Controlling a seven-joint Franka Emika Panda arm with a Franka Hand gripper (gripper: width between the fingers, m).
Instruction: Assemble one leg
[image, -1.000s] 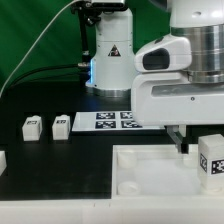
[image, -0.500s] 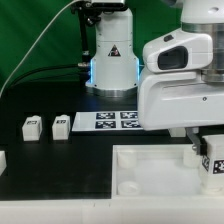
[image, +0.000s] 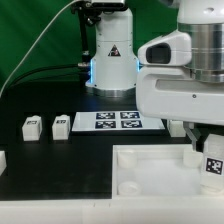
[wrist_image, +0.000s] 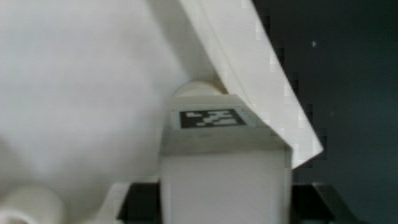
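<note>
The two-finger gripper (image: 204, 150) is closed on the small white plastic block-like leg (image: 212, 164). In the wrist view, the dark finger pads (wrist_image: 132, 201) press both sides of that leg (wrist_image: 221, 150), and its black-and-white square tag faces the camera. The leg hangs upright over the near corner of the large white square panel (image: 150, 172), on the exterior view's right. The pictures do not show whether the leg touches the panel. In the wrist view, the panel's edge (wrist_image: 249, 70) runs diagonally just beside the leg.

Compared with the frame half a second ago, the held leg sits at about the same height. All other parts are unchanged.

Count:
- One leg in the gripper.
- Three loose legs on the black table (image: 60, 160), one further left (image: 32, 126), one (image: 61, 125) just beside the marker board (image: 114, 121) and one to the board's right, partly hidden behind the gripper.
- One white piece cut off at the left edge; its kind cannot be told.
- One panel.
- One marker board, four tags visible.
</note>
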